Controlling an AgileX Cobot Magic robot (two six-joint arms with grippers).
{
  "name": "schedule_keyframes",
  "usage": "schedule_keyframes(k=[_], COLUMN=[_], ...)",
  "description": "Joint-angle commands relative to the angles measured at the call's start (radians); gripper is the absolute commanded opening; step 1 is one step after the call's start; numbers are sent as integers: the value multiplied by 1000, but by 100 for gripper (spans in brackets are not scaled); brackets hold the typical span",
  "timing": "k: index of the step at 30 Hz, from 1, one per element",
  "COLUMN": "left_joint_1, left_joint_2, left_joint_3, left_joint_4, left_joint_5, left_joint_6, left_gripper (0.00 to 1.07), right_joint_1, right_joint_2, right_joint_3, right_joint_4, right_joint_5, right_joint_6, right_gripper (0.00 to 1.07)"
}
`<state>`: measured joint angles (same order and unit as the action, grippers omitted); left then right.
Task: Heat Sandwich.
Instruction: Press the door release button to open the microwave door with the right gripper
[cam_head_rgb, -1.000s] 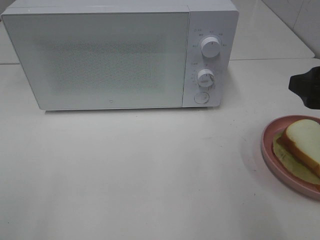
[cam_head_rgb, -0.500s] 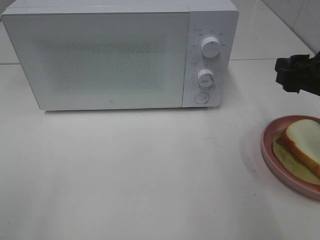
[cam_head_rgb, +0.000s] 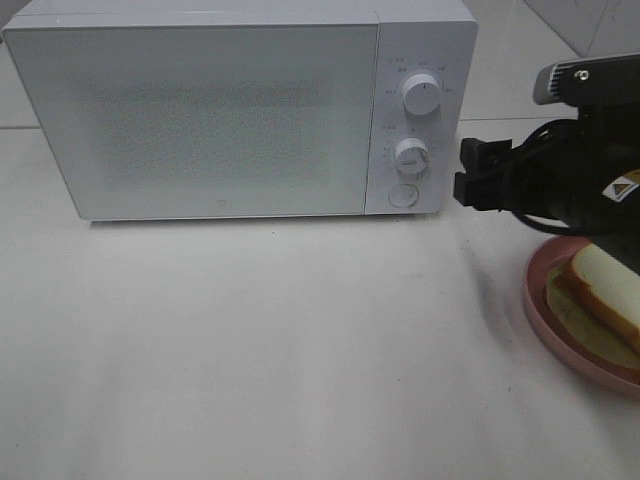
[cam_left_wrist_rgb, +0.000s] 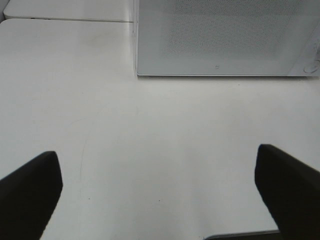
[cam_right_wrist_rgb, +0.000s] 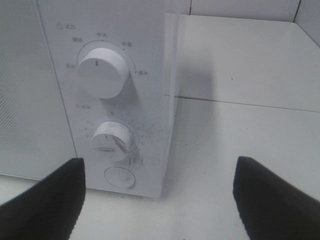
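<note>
— White bread, tan crust: where does the sandwich (cam_head_rgb: 608, 290) sit?
— On the pink plate (cam_head_rgb: 540, 300), at the right edge of the table (cam_head_rgb: 250, 350), well to the right of the microwave (cam_head_rgb: 240, 110). Nothing grips it.
— And the black arm above it?
— That's the right one; it hides the plate's far rim. The right gripper (cam_head_rgb: 468, 175) hangs just beside the microwave's control panel, level with the lower knob (cam_head_rgb: 411, 155) and the round button (cam_head_rgb: 402, 195). Its jaws stand apart with nothing between them.
— Touching the panel?
— I can't tell from here.
— The door?
— Closed.
— The other arm?
— The left gripper (cam_left_wrist_rgb: 160, 190) hovers over bare table in front of the door, fingers spread wide, empty.
</note>
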<state>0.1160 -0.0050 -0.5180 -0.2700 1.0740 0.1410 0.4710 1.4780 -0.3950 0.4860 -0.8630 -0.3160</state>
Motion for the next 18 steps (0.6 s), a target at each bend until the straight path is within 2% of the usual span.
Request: schedule_keyframes(k=[1, 7, 18], left_joint_1=[1, 1, 1], left_joint_2=[-16, -16, -16], left_joint_3=[3, 3, 3], left_joint_4=[-2, -2, -2], left_joint_5=[-2, -2, -2], left_joint_6=[-1, -1, -1], left_gripper=[98, 98, 98], right_joint_1=[57, 166, 254], right_joint_2=[47, 158, 271], right_joint_3=[0, 0, 0], right_joint_4=[39, 127, 205], right_joint_5=[-71, -174, -248], right_joint_6=[1, 23, 77], right_gripper=[76, 76, 76])
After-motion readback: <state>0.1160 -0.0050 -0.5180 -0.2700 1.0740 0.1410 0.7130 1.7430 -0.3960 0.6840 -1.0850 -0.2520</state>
